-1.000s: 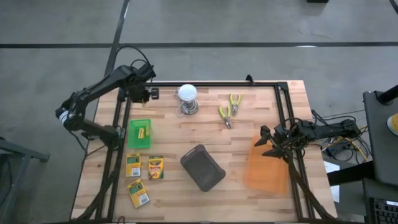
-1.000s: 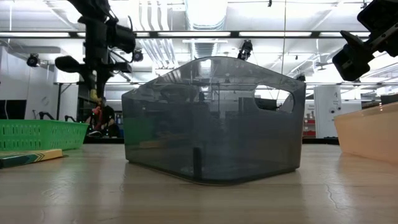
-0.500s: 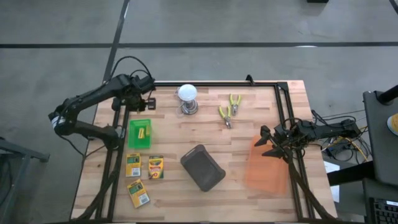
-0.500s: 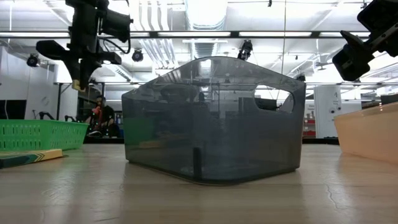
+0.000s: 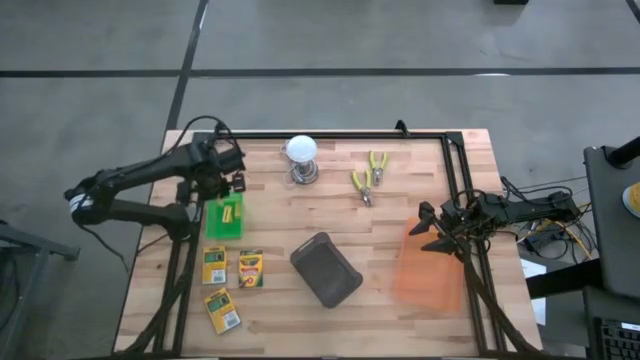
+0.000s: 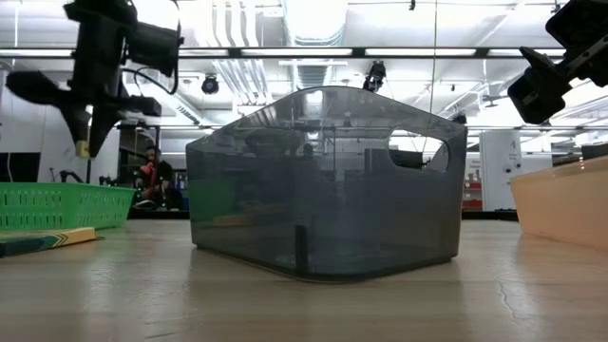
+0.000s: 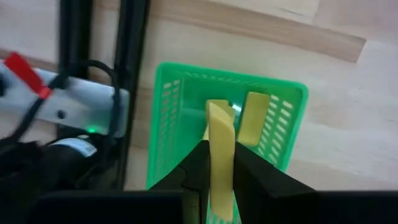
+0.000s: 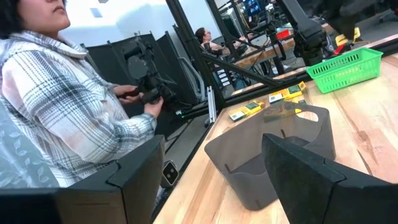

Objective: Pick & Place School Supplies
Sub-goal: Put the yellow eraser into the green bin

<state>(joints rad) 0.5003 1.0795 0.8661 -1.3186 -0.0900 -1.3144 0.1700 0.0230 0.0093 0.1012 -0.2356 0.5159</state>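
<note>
You have three flat green-and-yellow crayon boxes on the wooden tabletop [image 5: 400, 215], at its 7 o'clock corner: one [image 5: 215, 266] beside a second [image 5: 250, 269], the third [image 5: 222, 310] just below them. Two short yellow stick pieces [image 7: 252, 117] lie in the small green mesh basket [image 5: 225, 216], and a third yellow stick [image 7: 221, 158] is pinched upright between your left gripper's fingers [image 7: 214, 180], directly above that basket.

Since a second ago, your left arm has swung from the tabletop's 11 o'clock edge down over the basket; your right gripper [image 5: 432, 229] has stayed over the orange bin [image 5: 428, 272] at 4 o'clock, its fingers spread apart and holding nothing.

The held stick is pale yellow, flat-sided and short.
</note>
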